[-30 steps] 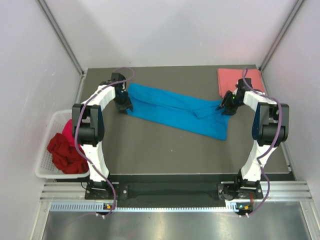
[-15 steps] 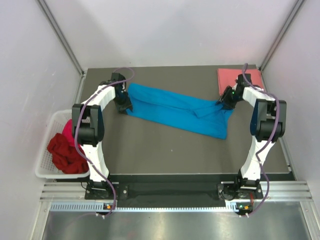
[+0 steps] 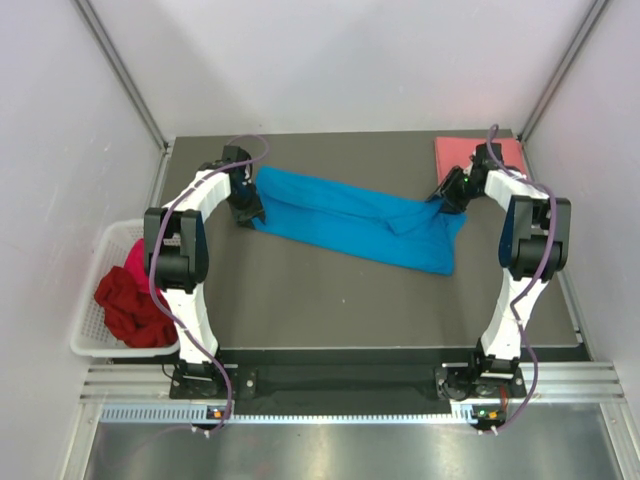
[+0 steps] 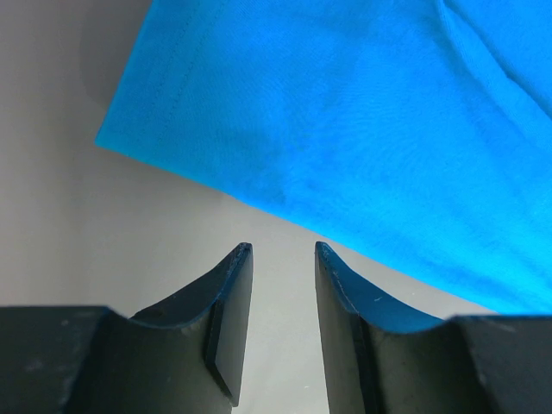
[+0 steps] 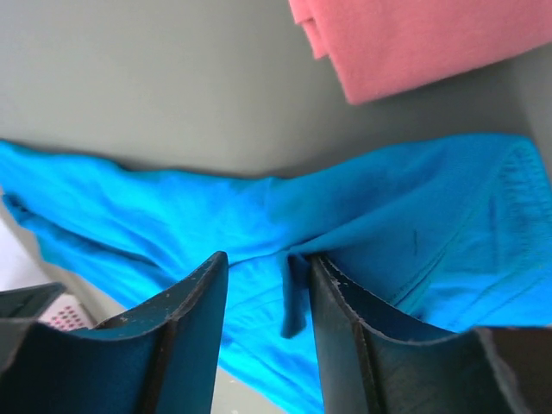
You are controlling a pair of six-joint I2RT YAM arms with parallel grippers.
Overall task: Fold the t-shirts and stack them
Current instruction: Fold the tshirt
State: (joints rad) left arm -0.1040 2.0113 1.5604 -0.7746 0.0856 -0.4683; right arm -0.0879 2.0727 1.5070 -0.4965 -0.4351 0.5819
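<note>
- Blue shirt spans the table's middle.
- Pink shirt fills the far right corner.
- Near half lies bare.
- Basket flanks the left edge.

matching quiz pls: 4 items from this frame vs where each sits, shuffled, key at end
Items:
1. bright blue cloth t-shirt
2. folded salmon pink cloth t-shirt
3. dark red cloth t-shirt
4. left pincer

Places:
A. in the white lattice plastic basket
B. far right corner of the table
C. spread across the table's middle
D. at the blue shirt's left end

Pairs: 1-C, 2-B, 3-A, 4-D
</note>
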